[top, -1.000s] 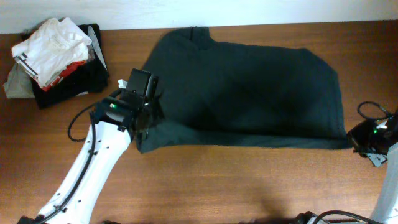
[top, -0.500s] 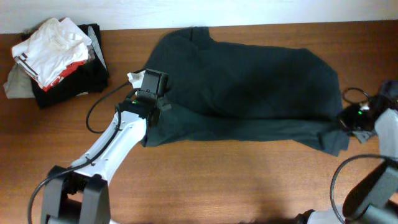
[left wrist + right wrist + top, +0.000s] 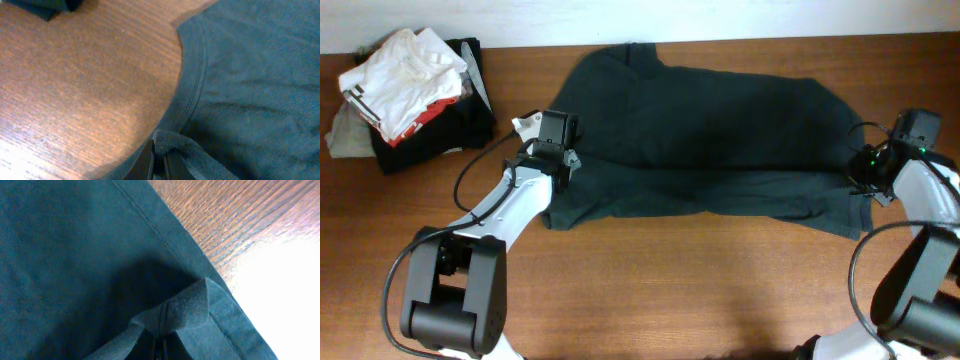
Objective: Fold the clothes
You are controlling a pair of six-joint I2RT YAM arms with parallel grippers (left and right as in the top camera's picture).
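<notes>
T-shirt (image 3: 720,130): soft, matt knit cloth, lightly creased, with rows of stitching along the hem. Surface (image 3: 670,290): wood-grain finish with fine parallel grain lines, smooth, semi-gloss, with pale glare patches in the wrist views. Heap of garments (image 3: 405,85): crumpled matt cloth. Left arm casing (image 3: 515,210): smooth white plastic with a slight sheen.

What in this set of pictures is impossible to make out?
Left wrist: fingertips of the left end effector, cut by the bottom edge and wrapped in a pinch of shirt.
Right wrist: fingertips of the right end effector, buried in a shirt fold.
Overhead: the shirt's underside, pressed against the table.
Overhead: how many garments make up the corner pile; they overlap.
</notes>
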